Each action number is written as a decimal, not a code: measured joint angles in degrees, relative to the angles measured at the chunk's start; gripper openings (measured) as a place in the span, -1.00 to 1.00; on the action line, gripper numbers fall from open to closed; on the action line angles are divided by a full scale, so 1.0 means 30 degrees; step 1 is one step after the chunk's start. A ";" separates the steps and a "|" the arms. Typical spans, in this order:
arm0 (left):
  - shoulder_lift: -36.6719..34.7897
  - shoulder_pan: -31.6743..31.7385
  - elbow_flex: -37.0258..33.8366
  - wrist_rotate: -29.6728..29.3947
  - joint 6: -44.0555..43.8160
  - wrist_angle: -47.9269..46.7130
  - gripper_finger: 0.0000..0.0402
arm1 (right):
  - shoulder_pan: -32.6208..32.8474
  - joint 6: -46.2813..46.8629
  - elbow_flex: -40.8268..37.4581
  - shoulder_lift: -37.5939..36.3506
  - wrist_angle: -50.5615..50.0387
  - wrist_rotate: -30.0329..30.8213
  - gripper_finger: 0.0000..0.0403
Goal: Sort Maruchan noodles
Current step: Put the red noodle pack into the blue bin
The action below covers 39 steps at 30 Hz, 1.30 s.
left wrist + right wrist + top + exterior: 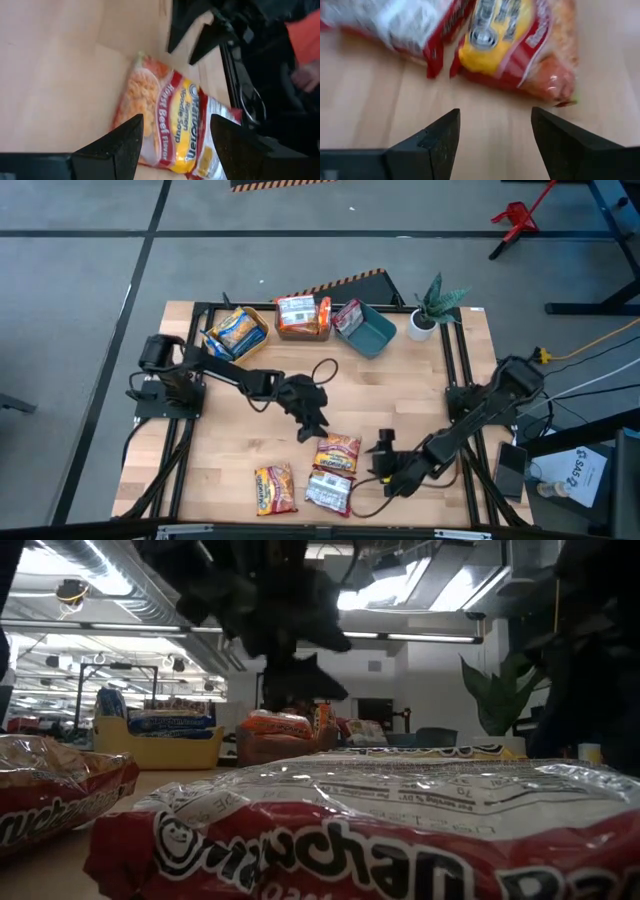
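Three Maruchan noodle packets lie flat on the table near its near edge: a red-yellow beef packet (337, 453) (170, 120) (520, 40), a red-silver one (330, 492) (395, 25) (380, 830) and another red-yellow one (274, 488) (50, 800). My left gripper (312, 425) (172, 145) is open and hovers just to the far-left of the beef packet, pointing at it. My right gripper (383, 448) (495, 145) is open too, standing to the right of the same packet and facing it. Neither touches anything.
Along the far edge stand a yellow bin (237, 330) (160, 745) with blue packets, a middle bin (302, 317) with orange packets, and a teal bin (365, 328) with a red one. A potted plant (430, 310) stands at the far right. Bare wood lies mid-table.
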 joint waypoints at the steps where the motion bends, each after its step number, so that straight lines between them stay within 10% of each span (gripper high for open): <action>1: 0.0324 -0.0072 0.0001 0.0156 0.0154 0.0260 0.11 | 0.0000 -0.0014 0.0457 0.0664 -0.0133 0.0095 0.15; 26: 0.4258 0.3102 0.0095 0.7572 0.1410 0.0224 0.11 | -0.2029 -0.1538 0.3543 0.3995 -0.2220 0.3078 0.15; 39: 0.4888 0.2436 0.0102 0.7369 0.1033 0.0511 0.11 | -0.4149 -0.3420 0.3516 0.3995 -0.0582 0.3241 0.15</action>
